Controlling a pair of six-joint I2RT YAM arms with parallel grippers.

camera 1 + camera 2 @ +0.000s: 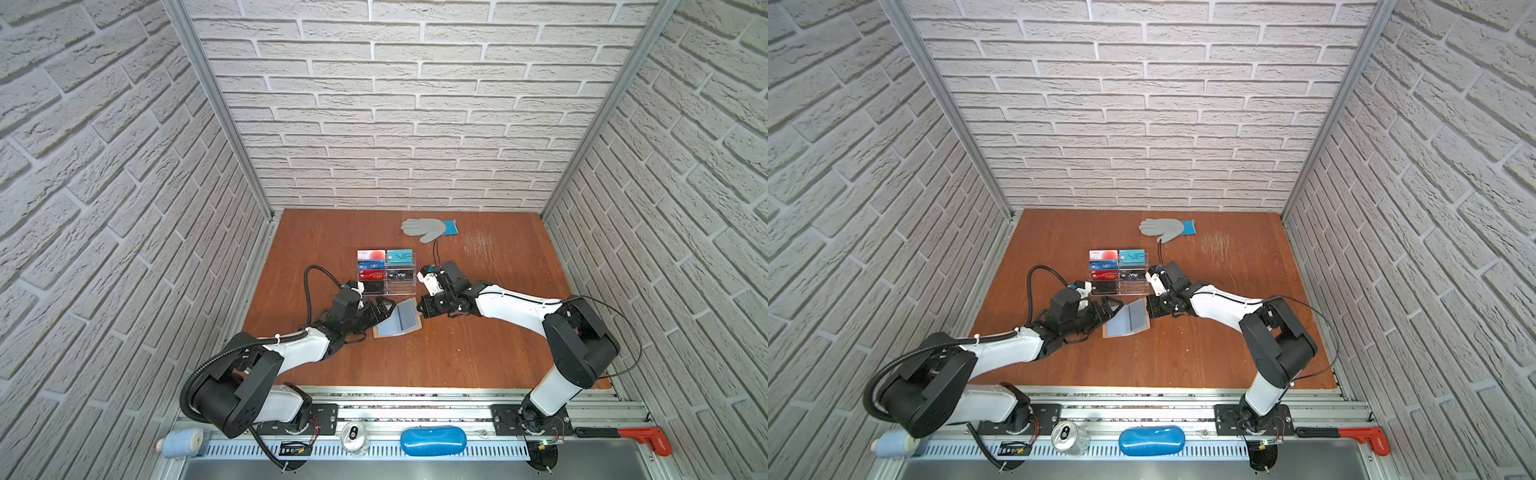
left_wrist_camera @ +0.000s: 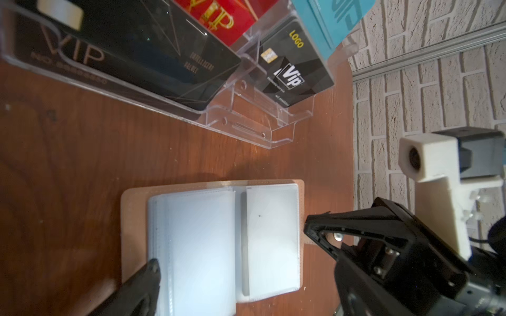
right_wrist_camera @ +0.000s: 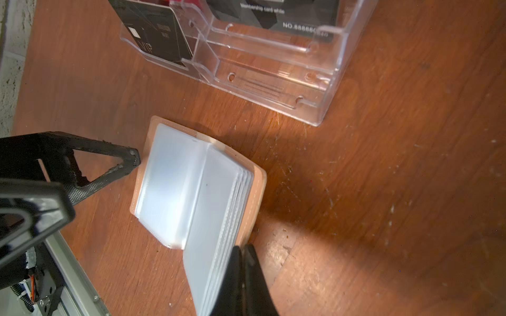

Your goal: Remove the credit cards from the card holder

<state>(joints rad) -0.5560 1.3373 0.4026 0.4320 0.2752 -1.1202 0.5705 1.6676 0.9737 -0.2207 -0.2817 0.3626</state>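
The tan card holder lies open on the wooden table, and its showing sleeve pages are plain grey-blue. The credit cards stand in a clear tiered stand just behind it: white with a red circle, teal, blue, red and black. My left gripper is open, its fingers spread round the holder's left half. My right gripper is shut on the edge of the holder's right cover, and that half with its stacked pages tilts up.
The clear acrylic stand sits close behind both grippers. A grey glove with a blue cuff lies at the back. On the front rail are a thread spool, a can, a blue case and a red-handled tool.
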